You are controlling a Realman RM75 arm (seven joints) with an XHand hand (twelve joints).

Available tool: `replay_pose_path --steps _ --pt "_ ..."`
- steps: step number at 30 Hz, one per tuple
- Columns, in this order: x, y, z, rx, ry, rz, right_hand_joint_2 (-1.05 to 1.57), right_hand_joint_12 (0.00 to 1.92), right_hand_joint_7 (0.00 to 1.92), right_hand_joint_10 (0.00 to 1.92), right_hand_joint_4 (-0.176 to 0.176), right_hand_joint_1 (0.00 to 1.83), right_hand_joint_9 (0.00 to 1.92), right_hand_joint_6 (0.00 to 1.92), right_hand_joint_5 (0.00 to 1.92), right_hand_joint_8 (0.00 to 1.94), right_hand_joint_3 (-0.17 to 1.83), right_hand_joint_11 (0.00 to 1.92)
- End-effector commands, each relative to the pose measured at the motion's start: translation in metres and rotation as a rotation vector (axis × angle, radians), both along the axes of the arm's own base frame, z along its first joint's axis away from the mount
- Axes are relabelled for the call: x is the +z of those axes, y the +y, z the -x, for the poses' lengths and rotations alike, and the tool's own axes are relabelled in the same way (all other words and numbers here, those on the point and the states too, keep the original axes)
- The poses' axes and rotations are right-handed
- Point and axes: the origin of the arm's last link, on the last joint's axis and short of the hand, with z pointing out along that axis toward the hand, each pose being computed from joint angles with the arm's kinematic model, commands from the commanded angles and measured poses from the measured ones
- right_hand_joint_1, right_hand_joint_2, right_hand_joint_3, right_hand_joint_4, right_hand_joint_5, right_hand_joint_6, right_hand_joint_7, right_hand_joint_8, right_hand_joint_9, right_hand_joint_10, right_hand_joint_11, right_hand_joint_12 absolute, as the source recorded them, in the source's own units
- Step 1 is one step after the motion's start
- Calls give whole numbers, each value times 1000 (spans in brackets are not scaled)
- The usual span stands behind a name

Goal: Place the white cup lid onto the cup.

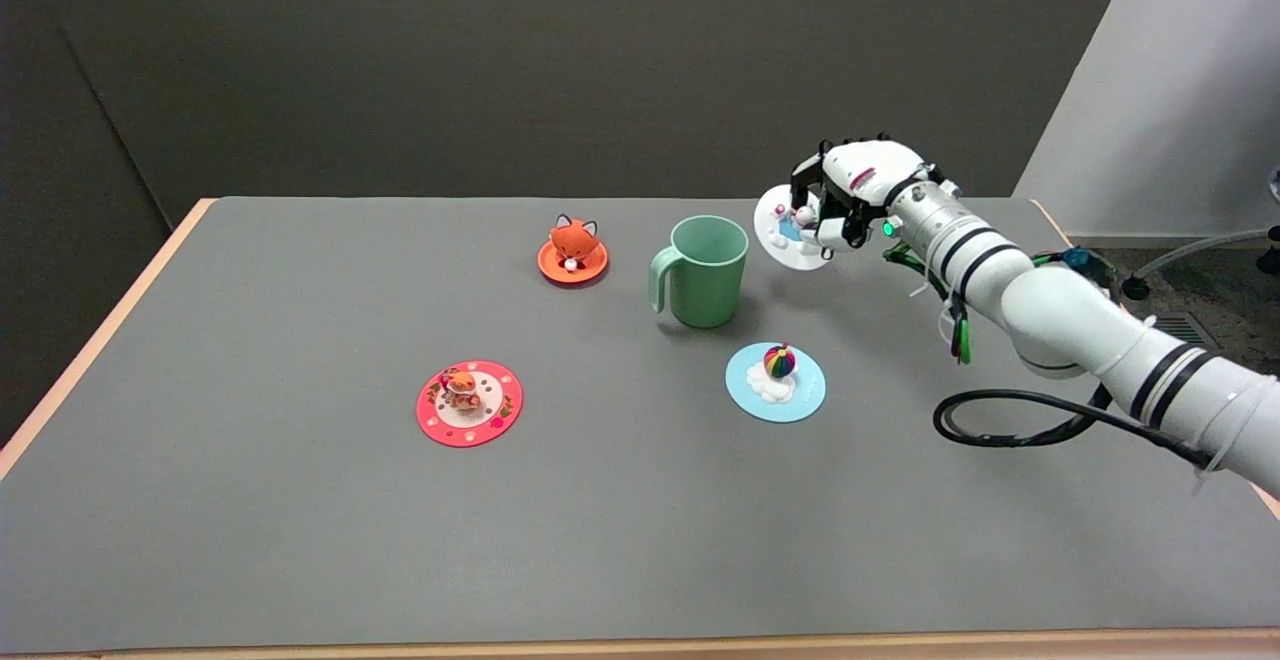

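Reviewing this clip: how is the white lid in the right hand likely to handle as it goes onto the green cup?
The white lid, pinched by the right hand, keeps its disc shape while tilted, so it is probably stiff and light. Thin and flat, it could slip or swing in that grip. The green cup looks light too; a nudge might shift it.

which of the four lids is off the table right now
The white lid, held tilted in the right hand beside the cup. The orange, red and blue ones lie flat.

Green cup [708, 271]; orange [572, 260], red [469, 404], blue lids [775, 382].
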Motion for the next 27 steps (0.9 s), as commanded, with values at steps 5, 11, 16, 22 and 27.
replay_pose_path --steps 5,11,16,22,27 --pt "8 -10 -29 -45 51 -114 1040 1531 1162 430 176 992 1132 1107 904 341 222 691" --pt "17 -12 -36 -43 36 -101 1026 1458 1040 405 -176 1266 1158 957 989 919 144 778" --pt "20 -11 -48 -29 -5 -104 1026 1451 1040 397 -176 1266 1162 958 989 919 145 804" --pt "19 -16 -63 -34 25 -141 1024 1460 1042 410 -176 1266 1157 957 990 916 148 805" --pt "19 -20 -63 -66 -35 -145 1024 1450 1042 388 -176 1266 1168 956 991 915 147 813"
